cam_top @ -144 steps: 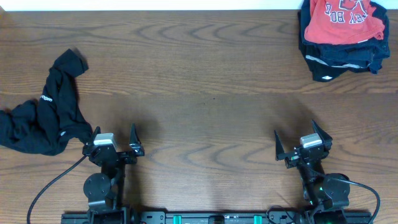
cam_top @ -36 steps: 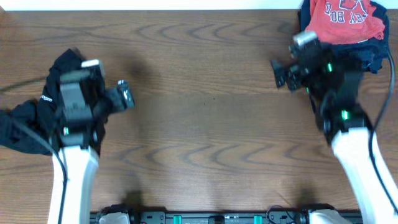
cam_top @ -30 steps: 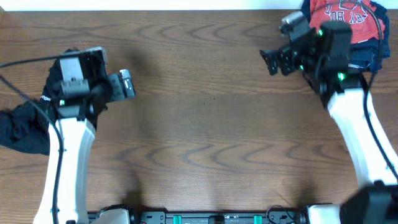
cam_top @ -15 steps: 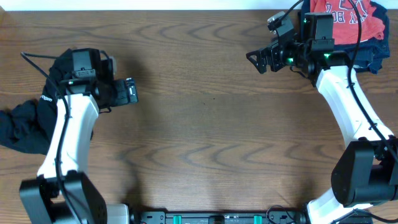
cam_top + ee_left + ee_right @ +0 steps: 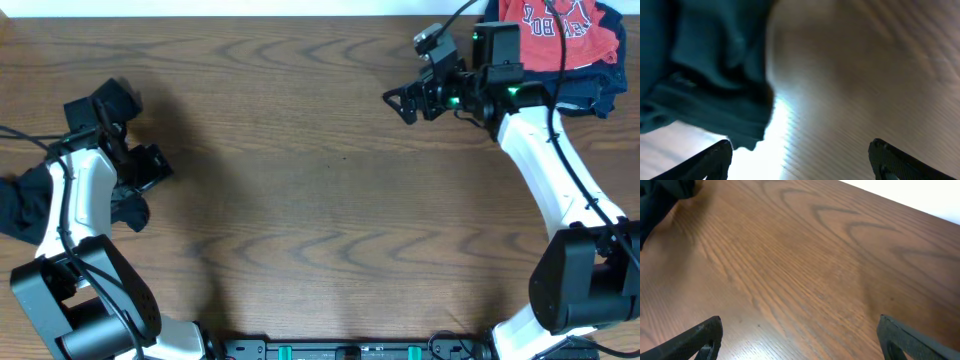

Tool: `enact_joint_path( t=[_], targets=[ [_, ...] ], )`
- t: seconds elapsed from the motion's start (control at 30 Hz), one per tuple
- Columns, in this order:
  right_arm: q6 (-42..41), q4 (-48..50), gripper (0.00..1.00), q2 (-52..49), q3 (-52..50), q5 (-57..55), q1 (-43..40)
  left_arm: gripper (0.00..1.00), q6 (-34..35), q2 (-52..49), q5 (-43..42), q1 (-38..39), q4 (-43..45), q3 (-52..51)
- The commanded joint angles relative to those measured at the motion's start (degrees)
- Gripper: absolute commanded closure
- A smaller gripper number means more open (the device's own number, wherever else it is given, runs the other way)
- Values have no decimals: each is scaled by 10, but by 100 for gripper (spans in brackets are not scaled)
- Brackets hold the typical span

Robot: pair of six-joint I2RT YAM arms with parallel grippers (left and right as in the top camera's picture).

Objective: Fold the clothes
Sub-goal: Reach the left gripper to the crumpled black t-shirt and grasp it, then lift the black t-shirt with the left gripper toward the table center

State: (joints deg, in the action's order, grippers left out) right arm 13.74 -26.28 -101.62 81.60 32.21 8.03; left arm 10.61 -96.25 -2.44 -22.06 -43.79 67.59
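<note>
**Well apart on the counter (image 5: 320,200): fingers wide, black T-shirt (image 5: 25,200) unfolded**

The black T-shirt lies crumpled at the far left side of the counter, partly hidden beneath the left arm. The left end effector (image 5: 800,162) hangs over the shirt's right edge. In the left wrist view its fingers stand wide and grip nothing, with dark fabric filling the upper left and bare wood elsewhere. The right end effector (image 5: 397,105) is at the back right, pointing left over bare wood, its fingers likewise spread wide and empty. Just behind that arm, in the back right corner, a red shirt with white lettering (image 5: 560,25) lies on a pile of dark navy folded garments (image 5: 590,95).
</note>
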Motion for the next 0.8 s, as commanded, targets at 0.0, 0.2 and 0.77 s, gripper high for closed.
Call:
enact_joint_path(
  t=[0.0, 0.2, 0.77],
  targets=[
    [17, 2, 7, 2, 12, -1, 9, 14, 57, -4, 56, -10, 1, -13],
    [17, -4, 12, 2, 12, -5, 10, 32, 108, -4, 79, -29, 64, -77],
    [17, -2, 16, 2, 12, -5, 10, 42, 116, -17, 121, -37, 122, -133]
  ],
)
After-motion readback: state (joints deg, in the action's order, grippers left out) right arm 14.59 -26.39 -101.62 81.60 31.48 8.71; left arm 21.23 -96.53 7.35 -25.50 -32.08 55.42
